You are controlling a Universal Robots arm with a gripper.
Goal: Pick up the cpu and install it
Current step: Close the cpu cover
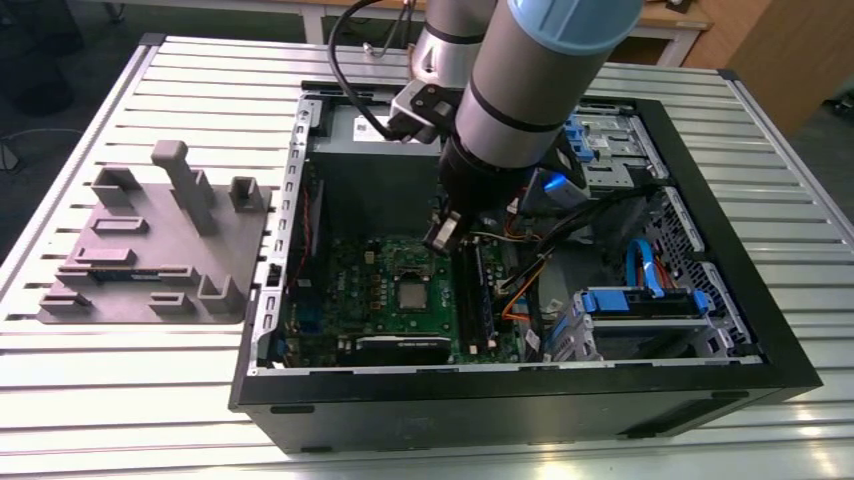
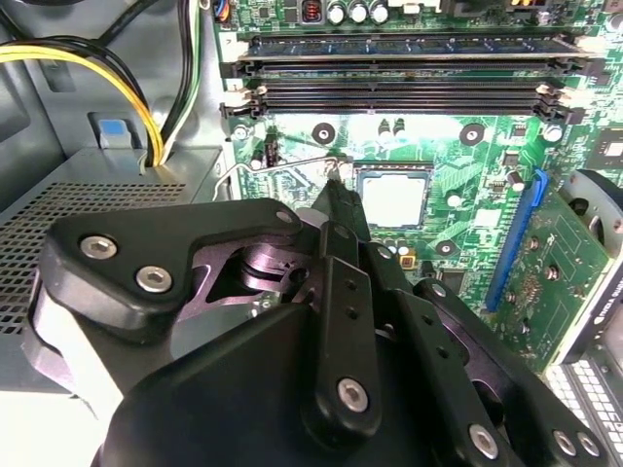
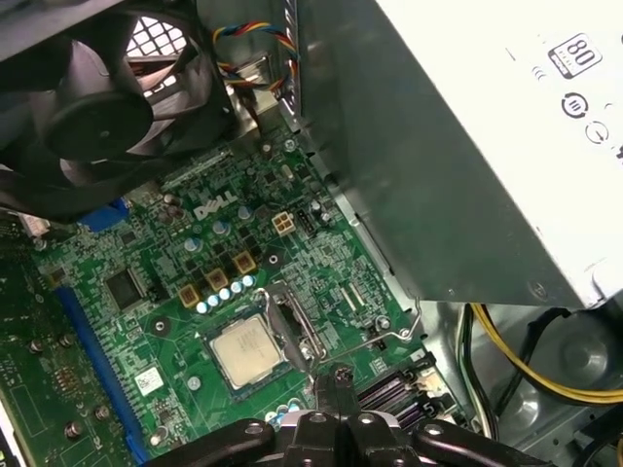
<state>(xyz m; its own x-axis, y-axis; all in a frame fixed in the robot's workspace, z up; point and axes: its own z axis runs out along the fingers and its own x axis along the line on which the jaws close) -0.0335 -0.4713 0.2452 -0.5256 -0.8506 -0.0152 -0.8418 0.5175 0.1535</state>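
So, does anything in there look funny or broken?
Nothing looks broken or spilled. One thing stands out: the cpu sits uncovered, with the metal frame apparently swung up beside it and the wire lever sticking out loose.

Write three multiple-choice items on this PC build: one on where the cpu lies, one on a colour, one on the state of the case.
1. Where is the cpu?
A. on the grey fixture outside the case
B. in the socket on the motherboard
C. on top of the power supply

2. What colour is the motherboard?
A. green
B. red
C. black

3. How does the computer case stand?
A. upright and closed
B. lying flat with its side panel on
C. lying flat with its open side up

Answers:
1 B: in both wrist views its silvery top sits in the socket, close to the gripper, which holds nothing.
2 A: the board is green in all views.
3 C: the exterior view looks straight down into its insides.
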